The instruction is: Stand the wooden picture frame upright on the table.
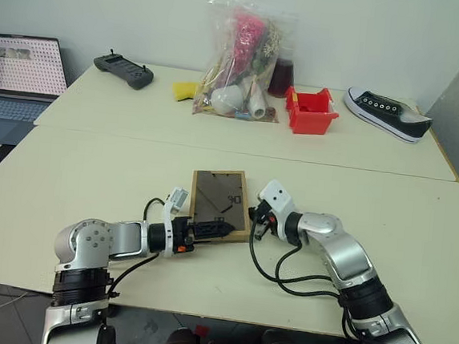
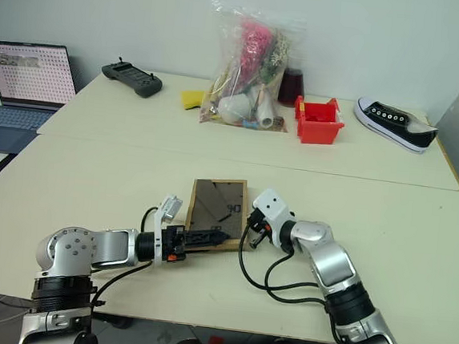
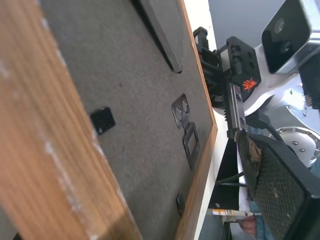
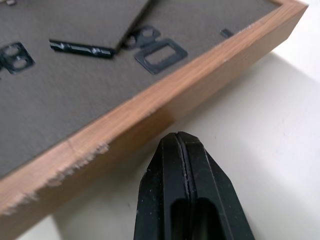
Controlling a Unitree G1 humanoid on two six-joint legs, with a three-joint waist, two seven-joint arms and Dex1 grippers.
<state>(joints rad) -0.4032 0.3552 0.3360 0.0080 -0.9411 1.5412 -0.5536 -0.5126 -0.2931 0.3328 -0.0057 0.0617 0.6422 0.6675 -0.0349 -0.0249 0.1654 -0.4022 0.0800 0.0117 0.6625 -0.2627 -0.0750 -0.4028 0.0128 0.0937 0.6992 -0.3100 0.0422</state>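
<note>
I saw the light-wood picture frame flat, grey back up, on the cream table, between my spread left gripper and clenched right gripper. Portrait hidden.

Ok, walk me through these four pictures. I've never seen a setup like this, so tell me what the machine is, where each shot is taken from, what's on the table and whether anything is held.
This is a humanoid robot with two arms, each ending in a two-fingered black gripper. The two wide pictures come from cameras in its head, looking down over its arms. The two close-ups come from a camera on each wrist, looking along that gripper's fingers.

On the table the wooden picture frame lies flat, its dark grey back facing up. The left gripper reaches over the frame's near edge with its fingers apart. The right gripper is shut, its tip beside the frame's wooden edge. Neither holds anything.

Farther back lie a dark handheld controller, a plastic bag of mixed items, a red bin and a black sneaker. A laptop sits off to the left.
</note>
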